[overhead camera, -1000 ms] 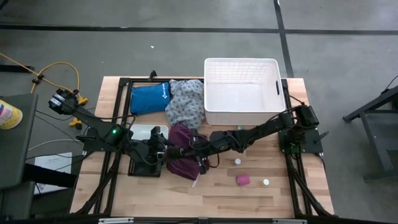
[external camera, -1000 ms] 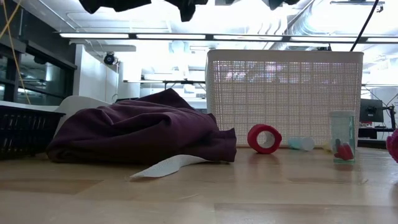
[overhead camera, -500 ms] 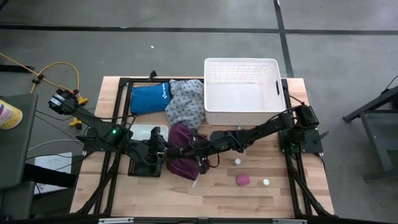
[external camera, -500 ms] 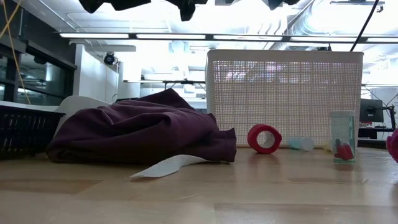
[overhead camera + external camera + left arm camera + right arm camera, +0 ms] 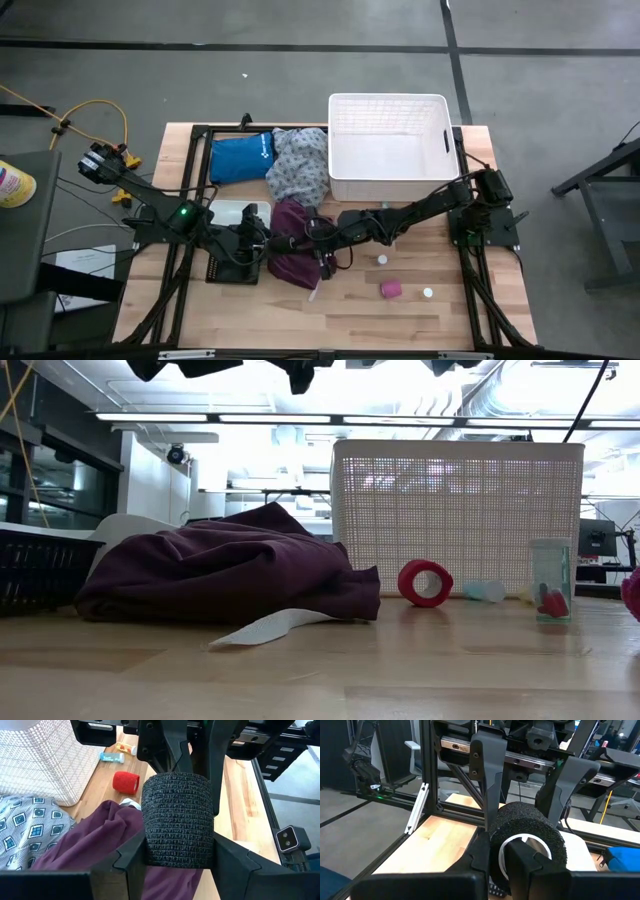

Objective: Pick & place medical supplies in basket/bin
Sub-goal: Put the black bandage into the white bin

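Note:
A black bandage roll (image 5: 177, 820) with a white core (image 5: 525, 840) hangs between both grippers above the maroon cloth (image 5: 295, 262). My left gripper (image 5: 272, 240) comes from the table's left and is shut on the roll. My right gripper (image 5: 302, 238) comes from the right and is shut on it too. The maroon cloth (image 5: 220, 570) lies heaped on the table beside the white lattice basket (image 5: 388, 97). A pink roll (image 5: 390, 289), two small white round pieces (image 5: 381, 259) and a vial (image 5: 550, 580) rest on the wood. My left gripper pinches the black roll's curved outer wall (image 5: 150, 845) between its two fingers, one on each opposite side. The fingers slant down from the table's left. The roll is lifted clear of the maroon cloth. My right gripper grips the roll's wall (image 5: 495, 845) at one open end, one finger inside the white core and one outside. The fingers come about level from the table's right. The roll sits clear of the table.
A grey-patterned cloth (image 5: 300, 165) and a blue pouch (image 5: 240, 157) lie at the far side, left of the basket. A black mesh crate (image 5: 230, 270) and a white tray (image 5: 230, 212) sit under the left arm. A red roll (image 5: 425, 582) stands near the basket wall (image 5: 455, 510).

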{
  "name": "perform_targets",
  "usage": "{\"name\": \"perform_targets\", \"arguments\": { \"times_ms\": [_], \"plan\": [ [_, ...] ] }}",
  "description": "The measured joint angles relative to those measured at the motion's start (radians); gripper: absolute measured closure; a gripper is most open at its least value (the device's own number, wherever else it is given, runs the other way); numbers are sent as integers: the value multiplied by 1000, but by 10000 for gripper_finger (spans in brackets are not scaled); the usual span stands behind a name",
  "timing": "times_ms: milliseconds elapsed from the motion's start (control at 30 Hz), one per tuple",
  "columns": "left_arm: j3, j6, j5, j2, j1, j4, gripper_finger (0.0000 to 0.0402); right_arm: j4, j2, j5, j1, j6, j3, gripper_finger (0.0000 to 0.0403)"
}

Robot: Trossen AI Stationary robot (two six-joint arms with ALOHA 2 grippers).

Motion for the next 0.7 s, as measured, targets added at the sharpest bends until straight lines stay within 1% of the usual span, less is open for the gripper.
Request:
{"name": "perform_targets", "arguments": {
  "times_ms": [133, 367, 467, 700],
  "plan": [
    [0, 0, 0, 0, 0, 0, 231, 0, 0, 0, 0, 1, 0, 357],
    [0, 3, -1, 0, 0, 0, 231, 1, 0, -2, 0, 1, 0, 307],
    [0, 3, -1, 0, 0, 0, 231, 1, 0, -2, 0, 1, 0, 292],
    [0, 2, -2, 0, 0, -1, 232, -6, 0, -1, 0, 1, 0, 280]
  ]
}}
